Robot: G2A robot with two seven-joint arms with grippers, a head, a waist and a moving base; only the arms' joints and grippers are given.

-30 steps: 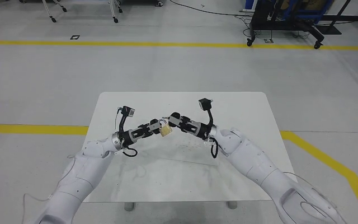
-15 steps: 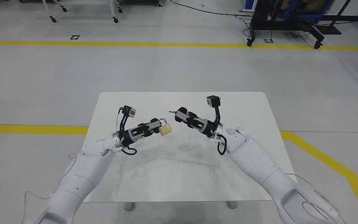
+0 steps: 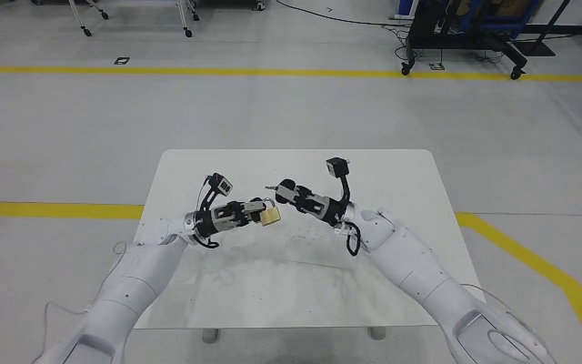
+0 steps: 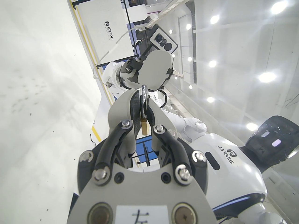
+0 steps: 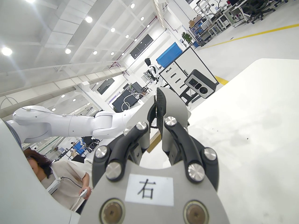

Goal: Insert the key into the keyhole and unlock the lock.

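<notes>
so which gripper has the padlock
The left gripper: it pinches the brass padlock by the shackle. The right gripper holds only the small key.

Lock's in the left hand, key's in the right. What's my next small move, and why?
Probably ease the right hand toward the lock clamped in the left hand: the key tip sits apart from the brass body, on its far side. The keyhole is hidden.

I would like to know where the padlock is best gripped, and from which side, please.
By its metal loop, from the side opposite the brass body, as the left gripper holds the padlock now. The loop is thin and fits flat between the pads, and the body hangs clear of them, likely leaving it open to the key in the right gripper.
</notes>
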